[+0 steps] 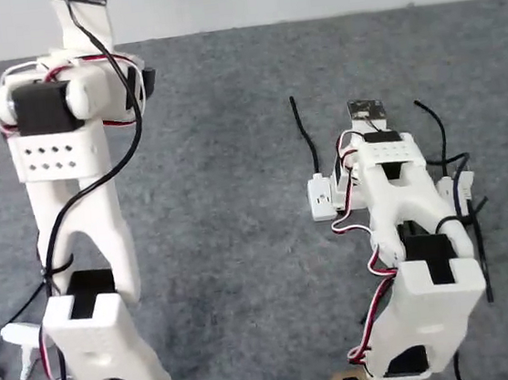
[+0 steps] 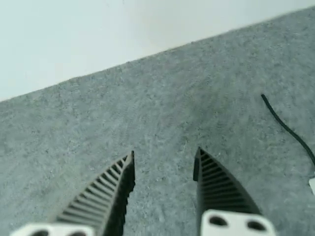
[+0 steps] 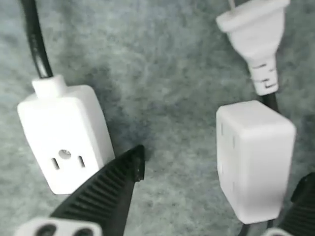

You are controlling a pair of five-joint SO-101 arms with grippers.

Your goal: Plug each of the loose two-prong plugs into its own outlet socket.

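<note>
While the right gripper point(image 3: 222, 169) is hovering open between the three-hole socket point(image 3: 64, 137) and the second socket point(image 3: 253, 157), loose plug point(image 3: 256, 24) lying just beside the latter, and the left gripper point(image 2: 165, 157) is hanging open over carpet point(image 2: 197, 98), closing now is likely risking clamping a socket, not the plug.

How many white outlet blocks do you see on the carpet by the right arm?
2. One outlet block lies slots-up beside a black jaw; the other lies between the jaws, next to a loose plug. Others may be hidden.
</note>
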